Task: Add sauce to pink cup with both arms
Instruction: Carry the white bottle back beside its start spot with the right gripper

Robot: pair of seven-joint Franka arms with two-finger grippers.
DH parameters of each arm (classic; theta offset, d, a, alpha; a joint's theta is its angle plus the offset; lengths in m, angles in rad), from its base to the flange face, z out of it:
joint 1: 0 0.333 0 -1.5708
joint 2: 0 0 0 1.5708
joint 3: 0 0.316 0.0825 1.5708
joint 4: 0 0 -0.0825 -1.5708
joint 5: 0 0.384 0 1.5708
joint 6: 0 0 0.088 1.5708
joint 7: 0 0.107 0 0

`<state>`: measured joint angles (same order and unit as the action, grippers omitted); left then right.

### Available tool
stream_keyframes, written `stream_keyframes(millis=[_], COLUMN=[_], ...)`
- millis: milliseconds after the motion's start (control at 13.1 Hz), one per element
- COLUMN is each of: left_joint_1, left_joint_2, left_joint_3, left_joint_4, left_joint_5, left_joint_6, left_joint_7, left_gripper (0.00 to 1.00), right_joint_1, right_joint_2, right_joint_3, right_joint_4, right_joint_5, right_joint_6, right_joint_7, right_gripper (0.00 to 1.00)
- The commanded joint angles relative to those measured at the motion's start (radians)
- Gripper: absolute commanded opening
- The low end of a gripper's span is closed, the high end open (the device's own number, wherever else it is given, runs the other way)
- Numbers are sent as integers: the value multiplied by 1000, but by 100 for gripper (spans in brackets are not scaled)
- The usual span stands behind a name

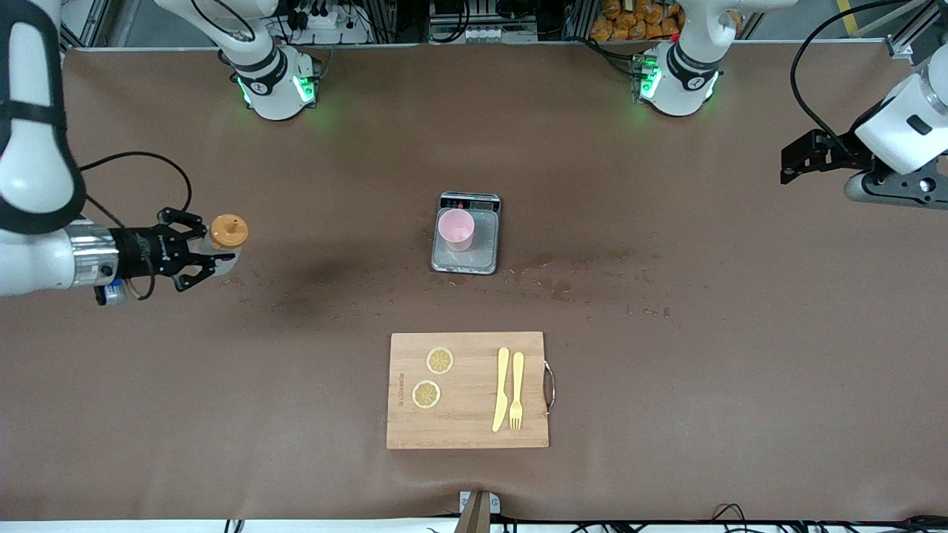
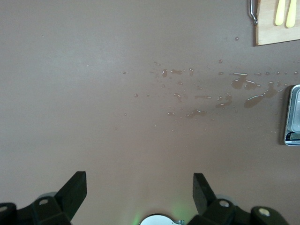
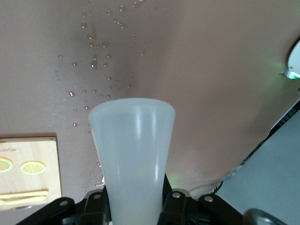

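Note:
The sauce bottle, whitish with an orange cap, is held in my right gripper, up over the table toward the right arm's end. In the right wrist view the bottle's whitish body fills the space between the fingers of the shut gripper. The pink cup stands upright on the grey scale at the table's middle. My left gripper hangs over the left arm's end of the table. In the left wrist view it is open and empty above bare table.
A wooden cutting board lies nearer the front camera than the scale, carrying two lemon slices, a yellow knife and a yellow fork. Water droplets are scattered on the brown table beside the scale.

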<state>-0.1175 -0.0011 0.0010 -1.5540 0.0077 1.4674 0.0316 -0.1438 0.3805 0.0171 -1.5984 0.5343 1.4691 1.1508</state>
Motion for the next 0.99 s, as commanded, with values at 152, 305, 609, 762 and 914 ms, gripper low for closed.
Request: stream_keyframes(millis=[152, 305, 609, 762, 914], left_joint_1=[1, 1, 1, 1, -1], left_joint_2=[-3, -2, -2, -2, -2], left_joint_3=[-1, 1, 1, -1, -1], left_joint_4=[6, 8, 8, 8, 6], left_joint_5=[-8, -8, -8, -9, -9], left_joint_6=[-10, -10, -10, -10, -10], left_joint_7=[-1, -1, -1, -1, -1], left_gripper=[100, 100, 100, 100, 100], right_joint_1=[-157, -201, -292, -307, -347], right_joint_2=[116, 178, 302, 340, 386], right_joint_3=[17, 18, 17, 17, 17], right_joint_4=[8, 18, 25, 25, 26], right_joint_5=[72, 78, 165, 171, 216], right_joint_6=[-13, -9, -4, -1, -3], right_joint_7=[-314, -397, -563, -597, -643], right_gripper=[0, 0, 0, 0, 0])
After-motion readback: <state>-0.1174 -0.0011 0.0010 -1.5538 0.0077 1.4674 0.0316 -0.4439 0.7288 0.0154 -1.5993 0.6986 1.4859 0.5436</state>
